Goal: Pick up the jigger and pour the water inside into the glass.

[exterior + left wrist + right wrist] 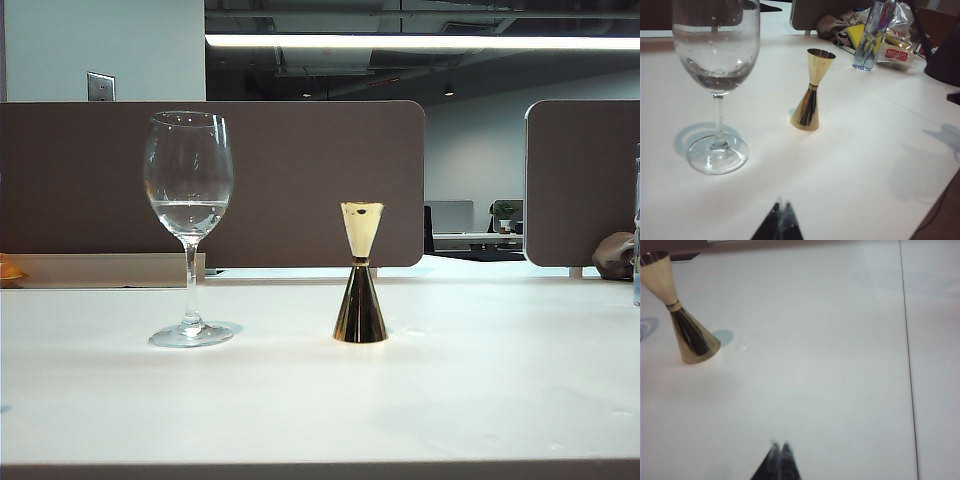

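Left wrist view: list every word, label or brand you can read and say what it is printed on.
Water bottle: red lettering runs along its label, cut off by the picture's edge and too blurred to read.
Snack bag: a red and white logo, too blurred to read.
Gold jigger: no markings show.
Wine glass: no print.
Exterior and right wrist views: no text at all.
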You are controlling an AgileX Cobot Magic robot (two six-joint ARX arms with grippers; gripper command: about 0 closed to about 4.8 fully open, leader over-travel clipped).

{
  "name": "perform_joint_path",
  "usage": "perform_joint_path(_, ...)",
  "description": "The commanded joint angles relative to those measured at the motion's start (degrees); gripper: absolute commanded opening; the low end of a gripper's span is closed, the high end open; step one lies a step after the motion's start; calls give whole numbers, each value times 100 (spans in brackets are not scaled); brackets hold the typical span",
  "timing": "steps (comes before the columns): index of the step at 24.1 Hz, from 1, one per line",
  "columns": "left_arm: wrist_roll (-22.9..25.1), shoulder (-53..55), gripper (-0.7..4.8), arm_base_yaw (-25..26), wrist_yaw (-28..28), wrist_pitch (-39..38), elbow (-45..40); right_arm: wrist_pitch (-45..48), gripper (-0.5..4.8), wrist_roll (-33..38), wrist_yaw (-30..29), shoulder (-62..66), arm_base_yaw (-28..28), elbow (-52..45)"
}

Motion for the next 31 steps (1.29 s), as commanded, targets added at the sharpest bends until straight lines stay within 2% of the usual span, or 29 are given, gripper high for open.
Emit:
perform_joint_path(1,15,7,-5,9,26,-17,4,-120,-1,-2,-13,-175,-15,-42)
perform_joint_path(8,15,7,-5,9,26,-15,4,-26,-1,-2,-13,-920,-15,-39)
perform_joint_path(15,15,7,-5,9,28,-17,4,24,0,-2,-11,-925,-15,-37)
perform_joint_path(16,15,7,-5,9,-81,-11,7,13,-1,-2,-13,-925,-15,-37)
perform_joint_path(19,37,7,-5,11,-1285,-20,4,13,-1,-2,-13,-927,-15,-37)
perform_joint_path(23,28,7,-5,-162,-2481,-11,4,13,-1,-2,-13,-927,-15,-37)
perform_joint_path(24,33,7,-5,-293,-2636,-20,4,11,-1,-2,-13,-925,-15,-37)
perform_joint_path(31,31,7,-5,-337,-2632,-17,0,11,-1,-2,-13,-927,-15,-37)
